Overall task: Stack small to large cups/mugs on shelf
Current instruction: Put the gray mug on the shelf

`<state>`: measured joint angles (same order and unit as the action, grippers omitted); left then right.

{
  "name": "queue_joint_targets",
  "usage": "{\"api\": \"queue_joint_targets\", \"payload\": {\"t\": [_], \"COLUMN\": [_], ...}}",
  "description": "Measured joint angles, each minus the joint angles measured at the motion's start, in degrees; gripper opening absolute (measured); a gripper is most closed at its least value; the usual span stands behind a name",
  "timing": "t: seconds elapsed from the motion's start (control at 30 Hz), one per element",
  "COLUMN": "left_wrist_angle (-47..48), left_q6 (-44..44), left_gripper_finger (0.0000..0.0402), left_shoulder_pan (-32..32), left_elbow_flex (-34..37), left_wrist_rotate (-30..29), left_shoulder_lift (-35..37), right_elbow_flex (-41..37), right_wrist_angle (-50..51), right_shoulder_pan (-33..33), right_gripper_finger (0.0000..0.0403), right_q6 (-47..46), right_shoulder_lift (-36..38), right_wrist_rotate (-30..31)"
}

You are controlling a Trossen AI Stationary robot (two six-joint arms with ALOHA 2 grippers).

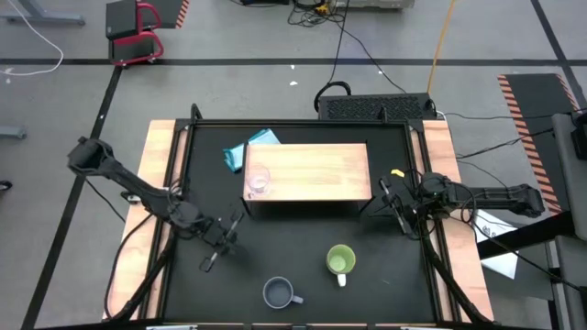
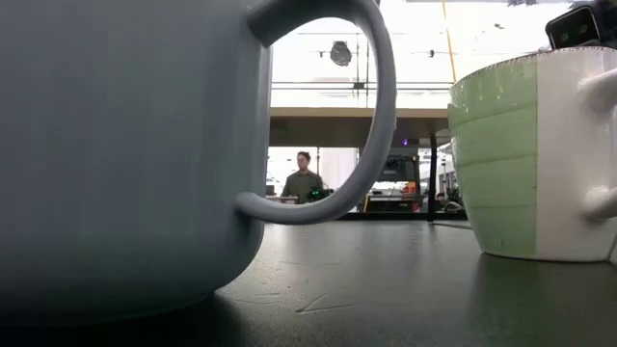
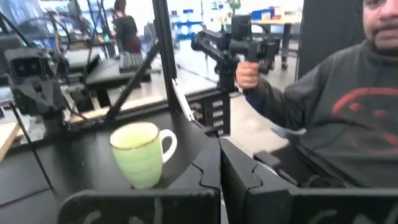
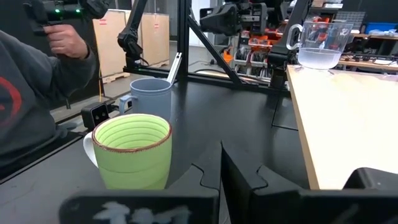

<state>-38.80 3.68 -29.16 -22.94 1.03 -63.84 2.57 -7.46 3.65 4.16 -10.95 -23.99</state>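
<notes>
The light wooden shelf (image 1: 312, 172) sits on the black table's far middle. The small clear glass cup (image 1: 258, 181) (image 4: 321, 42) stands upright on the shelf's left end. On its base on the table near the near edge is the green mug (image 1: 340, 260) (image 3: 142, 154) (image 4: 132, 151), white handle toward the near edge. The grey-blue mug (image 1: 278, 293) (image 4: 150, 94) (image 2: 125, 154) stands to its left, nearer the edge. My left gripper (image 1: 229, 234) (image 3: 221, 168) hovers shut left of the mugs. My right gripper (image 1: 396, 203) (image 4: 222, 168) is shut by the shelf's right end.
A crumpled blue cloth (image 1: 246, 149) lies at the shelf's far left corner. A person in a grey top (image 3: 336, 106) stands beyond the table's near side, holding a dark controller (image 3: 245, 43). Bare black tabletop (image 1: 275, 234) lies between the shelf and the mugs.
</notes>
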Motion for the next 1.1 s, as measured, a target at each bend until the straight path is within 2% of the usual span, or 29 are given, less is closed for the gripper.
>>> {"api": "queue_joint_targets", "payload": {"t": [0.27, 0.67, 1.1], "left_wrist_angle": [-3.77, 7.66, 17.44], "left_q6": [0.02, 0.03, -0.76], "left_gripper_finger": [0.0000, 0.0000, 0.0000], "left_shoulder_pan": [-3.17, -6.33, -7.40], "left_elbow_flex": [-2.45, -17.33, -26.84], "left_wrist_rotate": [-4.63, -7.64, -6.66], "left_shoulder_lift": [-4.11, -14.31, -21.61], "right_elbow_flex": [0.00, 0.01, 0.02], "right_wrist_angle": [0.02, 0.04, 0.07], "right_shoulder_pan": [0.01, 0.01, 0.00], "right_gripper_finger": [0.0000, 0.0000, 0.0000], "right_q6": [-0.02, 0.01, -0.02], "right_shoulder_lift": [0.01, 0.01, 0.01], "right_wrist_rotate": [0.00, 0.00, -0.11]}}
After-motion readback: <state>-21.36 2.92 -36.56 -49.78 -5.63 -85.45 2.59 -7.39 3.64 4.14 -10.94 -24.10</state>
